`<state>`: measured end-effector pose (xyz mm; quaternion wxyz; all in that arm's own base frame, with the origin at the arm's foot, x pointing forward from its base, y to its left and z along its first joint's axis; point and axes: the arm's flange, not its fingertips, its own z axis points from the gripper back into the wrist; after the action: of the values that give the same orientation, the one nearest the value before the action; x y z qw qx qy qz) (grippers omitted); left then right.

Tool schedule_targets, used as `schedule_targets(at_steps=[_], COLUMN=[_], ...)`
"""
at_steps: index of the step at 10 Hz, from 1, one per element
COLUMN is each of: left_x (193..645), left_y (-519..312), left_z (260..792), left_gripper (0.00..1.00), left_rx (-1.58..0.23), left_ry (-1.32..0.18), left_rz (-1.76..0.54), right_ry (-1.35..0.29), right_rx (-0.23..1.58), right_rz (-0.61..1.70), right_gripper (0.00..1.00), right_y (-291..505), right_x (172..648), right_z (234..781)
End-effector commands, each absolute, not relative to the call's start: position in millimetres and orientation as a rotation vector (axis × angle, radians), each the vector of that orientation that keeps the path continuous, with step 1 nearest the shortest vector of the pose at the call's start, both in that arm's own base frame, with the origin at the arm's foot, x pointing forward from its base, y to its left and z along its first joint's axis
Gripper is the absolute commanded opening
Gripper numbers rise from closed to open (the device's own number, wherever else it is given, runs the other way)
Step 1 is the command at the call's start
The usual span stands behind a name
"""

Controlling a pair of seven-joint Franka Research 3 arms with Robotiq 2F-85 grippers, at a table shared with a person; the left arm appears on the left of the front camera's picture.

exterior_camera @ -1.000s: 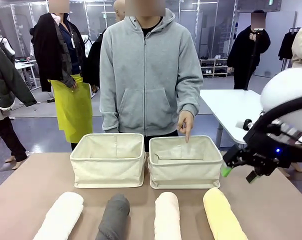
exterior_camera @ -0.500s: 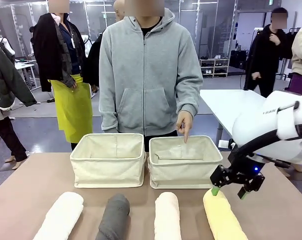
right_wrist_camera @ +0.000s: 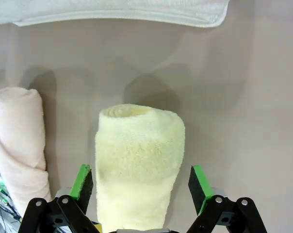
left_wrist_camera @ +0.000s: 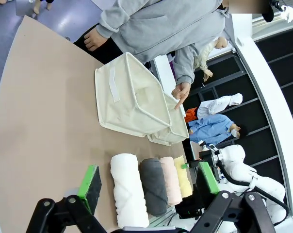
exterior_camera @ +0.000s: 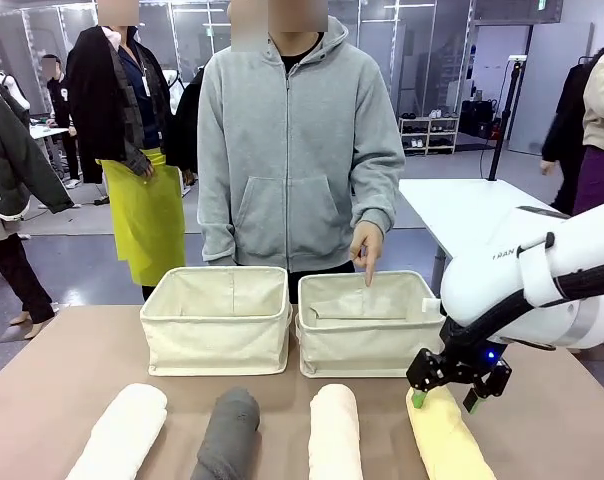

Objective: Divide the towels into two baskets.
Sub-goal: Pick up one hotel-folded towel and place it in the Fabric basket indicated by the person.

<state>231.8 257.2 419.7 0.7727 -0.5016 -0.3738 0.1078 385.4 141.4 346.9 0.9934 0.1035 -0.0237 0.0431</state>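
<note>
A brown table (exterior_camera: 62,370) stands in a busy workroom. At its far side sit two cream fabric baskets, just beside each other: the left basket (exterior_camera: 217,325) and the right basket (exterior_camera: 370,340). Four rolled towels lie along the near edge, from left to right: white towel (exterior_camera: 122,430), dark grey towel (exterior_camera: 227,430), cream towel (exterior_camera: 335,430), pale yellow towel (exterior_camera: 450,445).

The front view shows the person's hand (exterior_camera: 367,245) pointing a finger down into the right basket. It also shows the right gripper (exterior_camera: 444,402) low over the far end of the pale yellow towel.

The right wrist view adds detail. The green pads (right_wrist_camera: 83,182) stand apart, one on each side of that towel, not clamped on it.

The left wrist view shows the left gripper (left_wrist_camera: 149,183) high above the table, spread wide and holding nothing.
</note>
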Motion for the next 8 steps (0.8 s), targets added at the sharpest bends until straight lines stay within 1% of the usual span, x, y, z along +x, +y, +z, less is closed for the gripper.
schedule_targets(at_steps=[1,5,8], left_x=[231,231,231], left_y=[258,258,258], left_z=[421,421,421], left_gripper=[1.0,1.0,1.0], left_rx=[-1.097,-1.097,-1.097], left_ry=[-0.816,-0.816,-0.816], left_rz=[0.229,0.229,0.229], right_ry=[-0.041,-0.021,-0.006], right_rx=[0.162,0.175,0.184], right_rz=[0.077,0.117,0.131], right_gripper=[1.0,1.0,0.72], right_y=[150,159,157], right_x=[387,385,383], right_z=[342,317,310])
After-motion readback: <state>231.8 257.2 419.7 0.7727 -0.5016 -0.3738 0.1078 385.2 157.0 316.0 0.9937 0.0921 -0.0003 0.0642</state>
